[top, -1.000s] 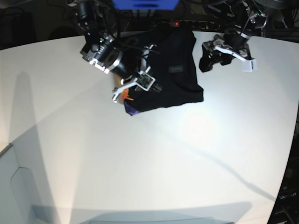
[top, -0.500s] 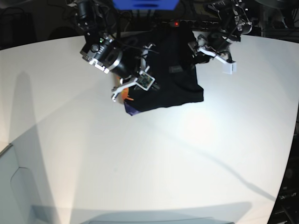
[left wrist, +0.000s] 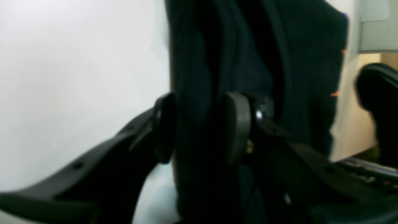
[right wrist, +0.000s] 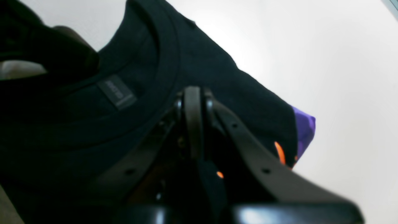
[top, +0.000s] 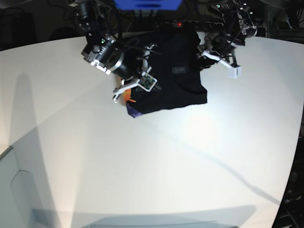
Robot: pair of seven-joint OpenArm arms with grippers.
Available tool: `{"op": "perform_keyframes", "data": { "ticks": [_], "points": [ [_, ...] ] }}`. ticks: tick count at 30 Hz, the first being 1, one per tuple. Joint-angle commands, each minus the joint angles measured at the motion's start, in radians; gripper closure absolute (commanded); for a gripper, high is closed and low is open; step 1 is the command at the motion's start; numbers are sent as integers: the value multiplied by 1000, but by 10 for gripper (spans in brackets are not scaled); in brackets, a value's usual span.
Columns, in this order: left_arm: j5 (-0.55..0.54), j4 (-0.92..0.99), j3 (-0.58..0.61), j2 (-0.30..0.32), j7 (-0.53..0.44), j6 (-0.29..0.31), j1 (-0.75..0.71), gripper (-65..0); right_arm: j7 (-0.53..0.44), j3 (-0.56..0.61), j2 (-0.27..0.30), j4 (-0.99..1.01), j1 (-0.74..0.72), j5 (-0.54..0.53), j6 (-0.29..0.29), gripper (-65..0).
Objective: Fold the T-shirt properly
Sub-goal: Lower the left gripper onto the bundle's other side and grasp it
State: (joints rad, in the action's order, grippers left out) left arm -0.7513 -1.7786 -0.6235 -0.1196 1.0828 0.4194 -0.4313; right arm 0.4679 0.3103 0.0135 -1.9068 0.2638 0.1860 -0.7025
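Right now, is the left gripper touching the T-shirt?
Touching. In the left wrist view the left gripper straddles the edge of the T-shirt, black cloth filling the space between its pads.

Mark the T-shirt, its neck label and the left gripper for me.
T-shirt (top: 183,92): base view, on the black cloth below the collar.
Neck label (right wrist: 117,91): right wrist view, middle of the grey tag.
Left gripper (left wrist: 199,127): left wrist view, midway between the fingertips.
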Motion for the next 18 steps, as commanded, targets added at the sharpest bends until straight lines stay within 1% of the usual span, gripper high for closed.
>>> {"op": "perform_keyframes", "data": {
  "ticks": [1,6,15,16,17,18],
  "points": [
    [-7,-2,1,-1,-3,5,5,-244,-25,2,-7,-23,-7,-16,4,0],
    [8,52,1,-1,-2,5,16,-244,-25,2,-7,-24,-7,-16,4,0],
    [13,53,3,-1,6,5,16,-241,-25,-20,-8,-24,-8,-16,4,0],
    [13,53,11,-1,6,5,16,-238,-25,-21,-8,-24,-8,-16,4,0],
    [14,53,27,1,3,5,16,-220,-25,-21,-8,-24,-8,-16,4,0],
    [14,53,49,11,-2,5,16,-186,-25,-21,-8,-24,-8,-16,4,0]
  ]
}}
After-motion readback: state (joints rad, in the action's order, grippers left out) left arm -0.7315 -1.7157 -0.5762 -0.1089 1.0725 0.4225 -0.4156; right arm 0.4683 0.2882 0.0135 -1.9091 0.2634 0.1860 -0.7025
